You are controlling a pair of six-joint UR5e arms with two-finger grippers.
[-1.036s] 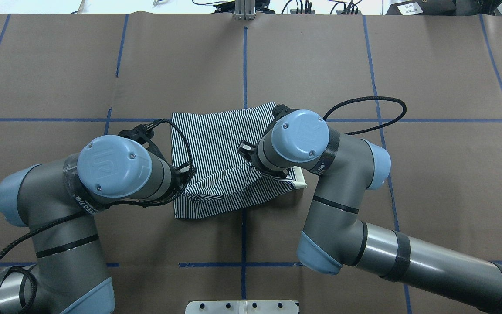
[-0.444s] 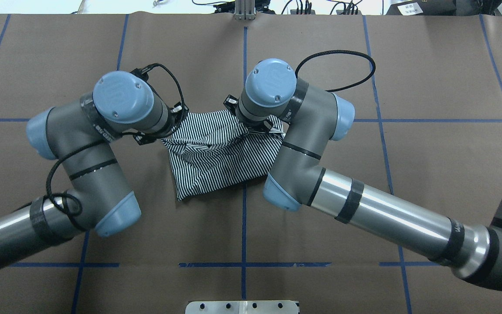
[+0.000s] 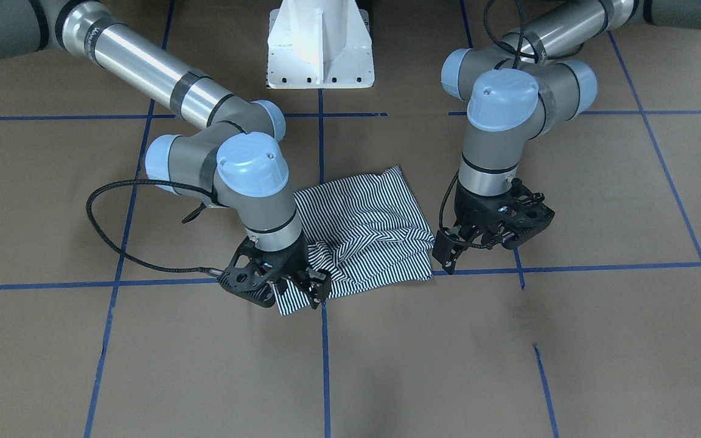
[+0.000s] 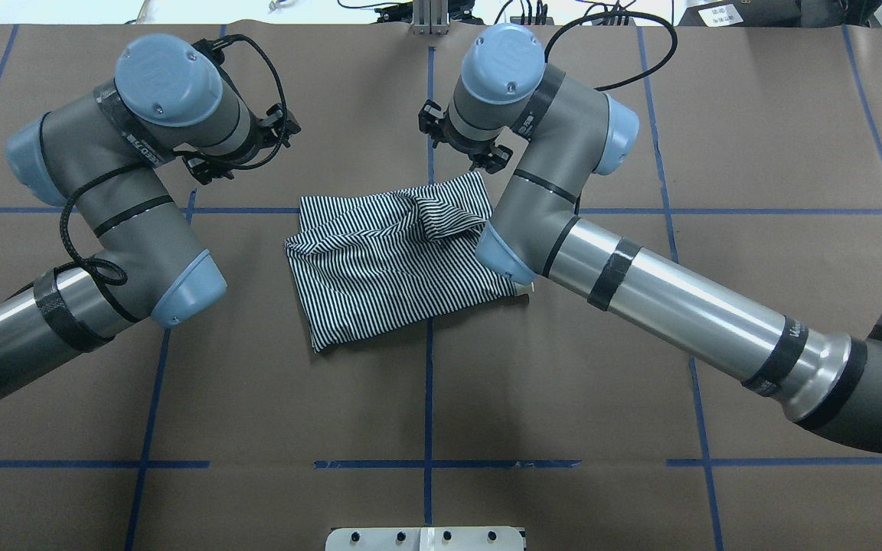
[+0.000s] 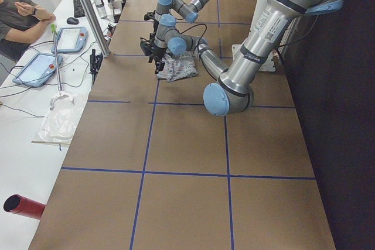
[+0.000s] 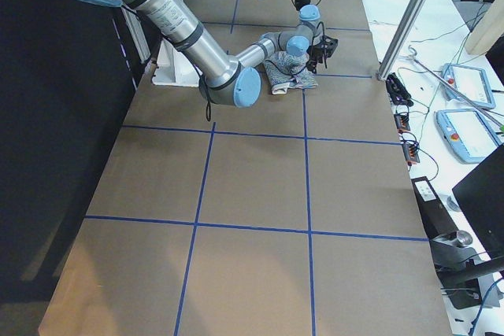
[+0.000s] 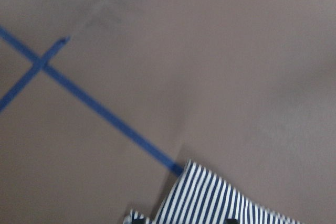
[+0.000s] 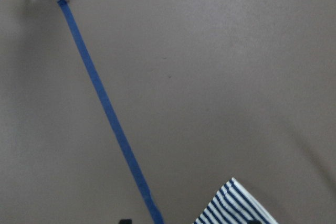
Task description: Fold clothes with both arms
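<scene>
quick headcount: one striped shirt (image 4: 387, 260). two robot arms, the left arm (image 4: 127, 222) and the right arm (image 4: 640, 291), so two grippers too, left gripper (image 3: 478, 246) and right gripper (image 3: 296, 291). one white base (image 3: 320, 45). over on the side bench (image 5: 23, 144) there are two tablets, a near tablet (image 5: 36, 68) and a far tablet (image 5: 71, 38), plus one person (image 5: 17, 10) and one red tube (image 5: 23, 206).

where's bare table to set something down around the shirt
Free: the table between the shirt and the white base plate. Crowded: the shirt's far edge, where left gripper and right gripper hang.
</scene>
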